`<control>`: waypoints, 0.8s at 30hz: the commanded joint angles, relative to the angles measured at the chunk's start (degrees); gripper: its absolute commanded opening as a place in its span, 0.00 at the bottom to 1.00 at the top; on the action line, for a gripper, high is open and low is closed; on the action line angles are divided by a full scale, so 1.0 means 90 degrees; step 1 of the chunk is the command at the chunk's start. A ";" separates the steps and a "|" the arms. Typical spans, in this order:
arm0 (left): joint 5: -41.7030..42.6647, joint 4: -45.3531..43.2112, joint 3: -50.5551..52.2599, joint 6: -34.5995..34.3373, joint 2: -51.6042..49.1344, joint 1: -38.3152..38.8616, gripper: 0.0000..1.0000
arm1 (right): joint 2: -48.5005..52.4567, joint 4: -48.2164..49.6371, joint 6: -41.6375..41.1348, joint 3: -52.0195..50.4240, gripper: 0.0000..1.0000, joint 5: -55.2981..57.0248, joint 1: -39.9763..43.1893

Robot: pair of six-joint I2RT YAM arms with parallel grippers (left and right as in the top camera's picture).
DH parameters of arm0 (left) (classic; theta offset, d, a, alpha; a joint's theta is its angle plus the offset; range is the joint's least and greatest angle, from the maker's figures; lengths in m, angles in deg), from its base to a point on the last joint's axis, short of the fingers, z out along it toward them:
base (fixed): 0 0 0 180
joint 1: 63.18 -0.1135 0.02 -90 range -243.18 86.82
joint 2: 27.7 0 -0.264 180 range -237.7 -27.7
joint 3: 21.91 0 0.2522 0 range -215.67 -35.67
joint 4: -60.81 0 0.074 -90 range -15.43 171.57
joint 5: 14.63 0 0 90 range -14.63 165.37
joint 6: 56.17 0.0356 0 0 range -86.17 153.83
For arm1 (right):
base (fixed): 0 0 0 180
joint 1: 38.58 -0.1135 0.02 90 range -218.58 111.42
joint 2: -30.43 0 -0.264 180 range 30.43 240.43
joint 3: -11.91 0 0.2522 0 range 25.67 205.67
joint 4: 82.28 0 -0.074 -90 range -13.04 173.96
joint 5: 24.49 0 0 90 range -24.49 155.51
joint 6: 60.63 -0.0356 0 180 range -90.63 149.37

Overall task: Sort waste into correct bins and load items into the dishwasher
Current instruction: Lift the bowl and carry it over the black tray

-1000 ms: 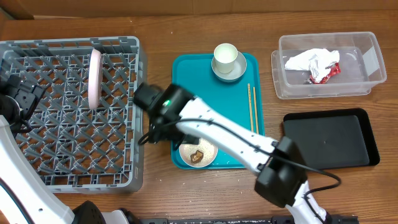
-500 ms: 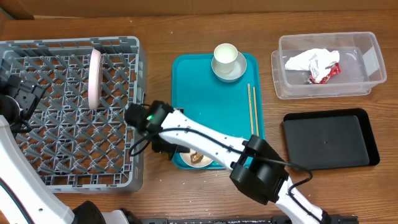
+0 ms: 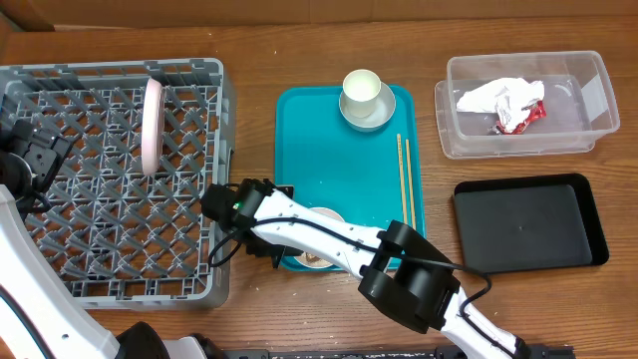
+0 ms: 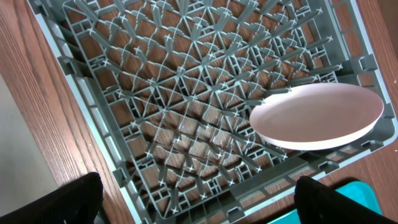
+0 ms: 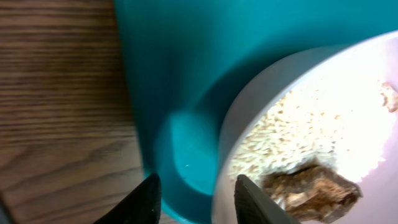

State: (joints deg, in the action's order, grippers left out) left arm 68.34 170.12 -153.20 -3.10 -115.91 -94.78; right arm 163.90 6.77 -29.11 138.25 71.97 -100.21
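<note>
From overhead, the pink plate (image 3: 153, 125) stands on edge in the grey rack (image 3: 100, 209) at upper left, and my right arm (image 3: 299, 224) covers the rice bowl (image 3: 325, 215) at the teal tray's (image 3: 339, 150) lower edge; left wrist view, my left fingers (image 4: 62, 199) hang spread wide above the rack; right wrist view, my right fingers (image 5: 147, 198) sit spread astride the bowl's rim, beside rice (image 5: 292, 134) and a brown scrap (image 5: 311, 190).

The right arm (image 3: 309, 229) is showing white links between black joints, a green light (image 3: 237, 206) glowing on one joint, thin black cable (image 3: 221, 247) looping alongside, black fingertips (image 5: 144, 198).
</note>
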 commanded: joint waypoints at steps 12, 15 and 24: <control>0.0056 -0.0024 -0.0075 0.0083 -0.0027 -0.0029 1.00 | -0.0078 -0.0117 0.0491 0.0228 0.04 0.0362 0.0070; 0.0056 -0.0024 -0.0075 0.0083 -0.0027 -0.0029 1.00 | -0.0078 -0.0481 0.0537 0.0403 0.04 0.0818 0.0117; 0.0058 -0.0024 -0.0075 0.0083 -0.0027 -0.0029 1.00 | -0.0301 -0.2210 -0.0257 0.1622 0.04 0.1511 0.1202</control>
State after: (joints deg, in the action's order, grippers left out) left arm 68.36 170.12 -153.20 -3.10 -115.91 -94.78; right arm 163.88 -10.62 -29.98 148.67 82.51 -94.11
